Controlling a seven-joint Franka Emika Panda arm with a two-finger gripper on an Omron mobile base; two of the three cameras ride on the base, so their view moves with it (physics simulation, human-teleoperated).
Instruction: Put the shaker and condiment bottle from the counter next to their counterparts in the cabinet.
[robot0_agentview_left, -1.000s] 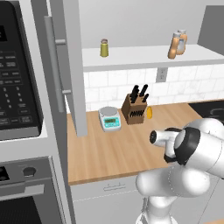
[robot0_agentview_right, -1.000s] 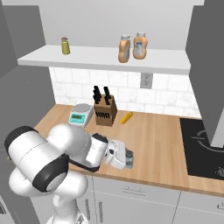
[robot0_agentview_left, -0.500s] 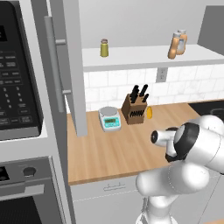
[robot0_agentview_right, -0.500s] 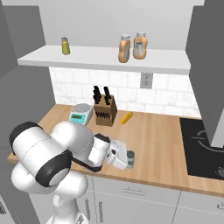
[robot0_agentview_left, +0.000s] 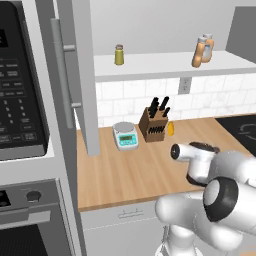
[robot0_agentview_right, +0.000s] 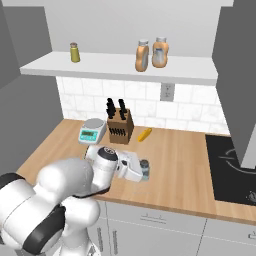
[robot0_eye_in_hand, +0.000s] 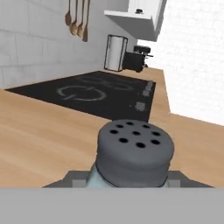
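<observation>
Since a second ago the gripper (robot0_agentview_right: 143, 171) has drawn its fingers in from wide apart and now clasps the shaker (robot0_agentview_right: 144, 168), which is held upright just above the counter (robot0_agentview_right: 180, 170) near its front edge; the arm has clearly shifted. The hand view shows the shaker's (robot0_eye_in_hand: 133, 153) dark perforated cap close up between the fingers, with the black cooktop (robot0_eye_in_hand: 92, 94) beyond, while the finger tips themselves are mostly cut off at its lower edge. In the left base view the arm's white body hides the shaker. Farther back, a scale (robot0_agentview_right: 92, 132), a knife block (robot0_agentview_right: 119, 125) and a small yellow item (robot0_agentview_right: 144, 134) sit by the backsplash. On the cabinet (robot0_agentview_right: 125, 67) shelf stand the olive-yellow shaker (robot0_agentview_right: 74, 52) and two orange bottles (robot0_agentview_right: 151, 54), too alike to tell apart.
</observation>
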